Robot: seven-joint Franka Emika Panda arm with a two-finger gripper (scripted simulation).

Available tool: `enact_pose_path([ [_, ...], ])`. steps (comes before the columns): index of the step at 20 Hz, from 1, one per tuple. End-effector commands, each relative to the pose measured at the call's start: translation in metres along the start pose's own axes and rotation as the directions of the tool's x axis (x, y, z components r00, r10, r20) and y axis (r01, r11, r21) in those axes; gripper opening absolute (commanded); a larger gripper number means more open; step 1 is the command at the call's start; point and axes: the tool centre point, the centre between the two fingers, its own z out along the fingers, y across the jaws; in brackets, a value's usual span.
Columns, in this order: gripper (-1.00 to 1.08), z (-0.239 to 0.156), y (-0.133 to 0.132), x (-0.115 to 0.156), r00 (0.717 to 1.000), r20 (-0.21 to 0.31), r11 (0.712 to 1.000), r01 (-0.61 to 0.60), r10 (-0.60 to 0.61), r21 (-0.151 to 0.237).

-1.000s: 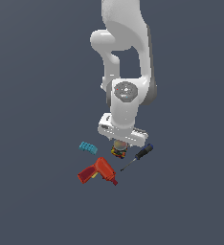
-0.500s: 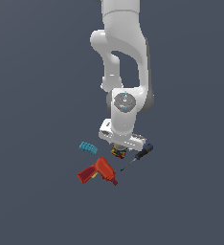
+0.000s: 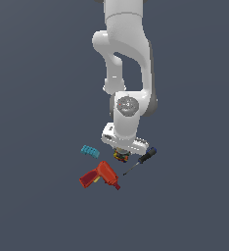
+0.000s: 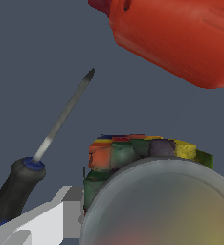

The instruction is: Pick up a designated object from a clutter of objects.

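The designated object, a squat jar (image 3: 119, 156) with a multicoloured body and a greyish round lid (image 4: 162, 206), lies in the clutter directly under my gripper (image 3: 120, 154). The hand hides most of the jar in the exterior view. Close up in the wrist view, the jar (image 4: 133, 153) fills the lower right of the frame, and one white finger (image 4: 66, 210) sits right beside its wall with a thin dark gap. The lid hides the other finger. The jaws stand on either side of the jar, open.
A red power drill (image 3: 101, 176) (image 4: 181, 38) lies close to the jar. A screwdriver (image 3: 142, 160) with a dark handle and thin shaft (image 4: 61, 119) lies on the jar's other side. A teal ridged block (image 3: 90, 151) sits toward the exterior view's left.
The arm has come down steadily, bringing the hand low over the jar. The objects have not moved.
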Motion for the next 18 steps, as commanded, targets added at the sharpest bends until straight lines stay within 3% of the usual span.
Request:
enact_pose_path([
  [1,-1.00,0.001,0.001,0.001,1.000,0.000,1.000,0.000,0.000,-0.001],
  [10,-1.00,-0.007,0.004,-0.002,1.000,0.000,1.000,0.000,0.000,0.000],
  [18,-1.00,-0.038,0.021,-0.011,1.000,0.000,1.000,0.000,0.000,0.000],
])
